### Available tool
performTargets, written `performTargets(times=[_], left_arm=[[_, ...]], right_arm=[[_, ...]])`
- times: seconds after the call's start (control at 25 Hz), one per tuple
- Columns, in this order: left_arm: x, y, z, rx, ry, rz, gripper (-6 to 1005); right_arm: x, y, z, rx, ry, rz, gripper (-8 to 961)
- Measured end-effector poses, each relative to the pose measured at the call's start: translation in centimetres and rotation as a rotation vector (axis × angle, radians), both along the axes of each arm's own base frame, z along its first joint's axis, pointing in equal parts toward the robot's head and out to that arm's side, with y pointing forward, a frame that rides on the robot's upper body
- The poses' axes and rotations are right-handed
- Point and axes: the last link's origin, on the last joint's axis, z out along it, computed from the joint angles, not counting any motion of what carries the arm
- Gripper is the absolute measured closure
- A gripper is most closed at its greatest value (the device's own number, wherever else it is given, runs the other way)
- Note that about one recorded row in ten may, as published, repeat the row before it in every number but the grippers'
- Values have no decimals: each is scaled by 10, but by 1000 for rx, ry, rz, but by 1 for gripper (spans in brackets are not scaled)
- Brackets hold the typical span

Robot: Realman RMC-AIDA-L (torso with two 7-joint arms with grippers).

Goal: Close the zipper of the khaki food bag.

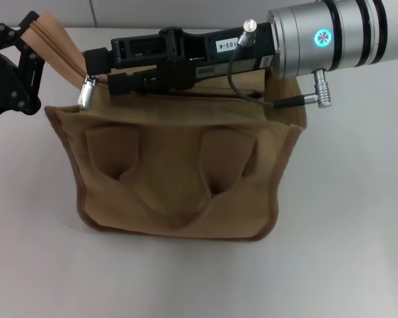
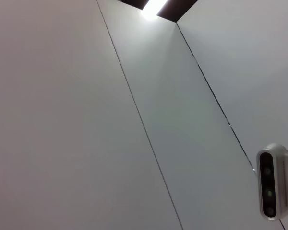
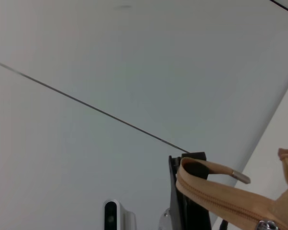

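Khaki food bag [image 1: 179, 179] stands mid-table [image 1: 358, 218]; the left claw [image 1: 23, 43] pinches the zipper [image 1: 56, 50] tape's far-left end, the right claw [image 1: 96, 69] is open beside the silver pull [image 1: 86, 93]. Slack tape could jam the slider.

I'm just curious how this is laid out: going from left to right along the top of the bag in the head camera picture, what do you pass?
left gripper holding the zipper tape → silver zipper pull → right gripper reaching across the khaki food bag → silver arm barrel.
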Motion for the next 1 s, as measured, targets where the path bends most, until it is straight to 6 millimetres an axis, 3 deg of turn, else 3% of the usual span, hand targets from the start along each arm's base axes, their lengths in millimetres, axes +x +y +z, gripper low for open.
performTargets(times=[0.48, 1.0], left_arm=[[3, 5, -1, -3, -33, 8, 983], [5, 6, -4, -17, -44, 5, 982]], right_arm=[[2, 2, -2, 18, -6, -14, 150], [-11, 1, -10, 7, -35, 27, 150]])
